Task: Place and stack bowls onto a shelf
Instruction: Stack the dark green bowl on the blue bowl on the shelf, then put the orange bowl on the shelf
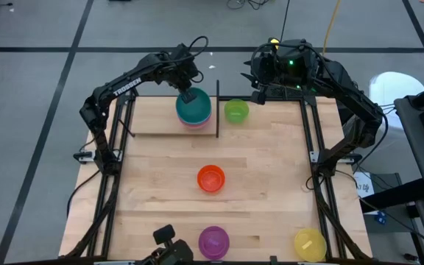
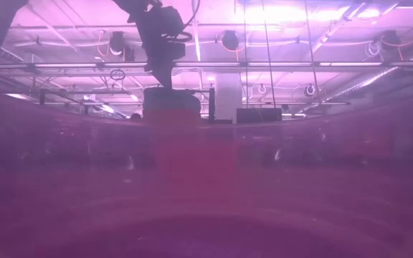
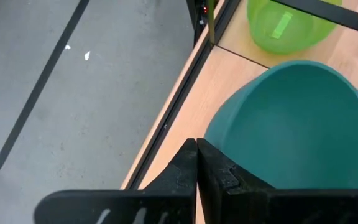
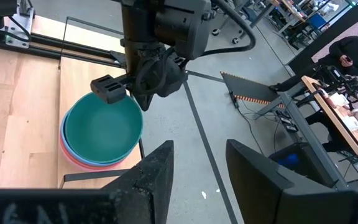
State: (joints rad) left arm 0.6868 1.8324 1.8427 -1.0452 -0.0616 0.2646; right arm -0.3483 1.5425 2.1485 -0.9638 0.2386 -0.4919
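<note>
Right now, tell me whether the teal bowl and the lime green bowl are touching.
Apart. The high view shows a black shelf rod between the teal bowl and the lime green bowl.

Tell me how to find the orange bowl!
Look at the big wooden table from above. Right in its middle, all alone, sits the orange bowl. The purple bowl and yellow bowl sit at the table's near edge instead.
</note>
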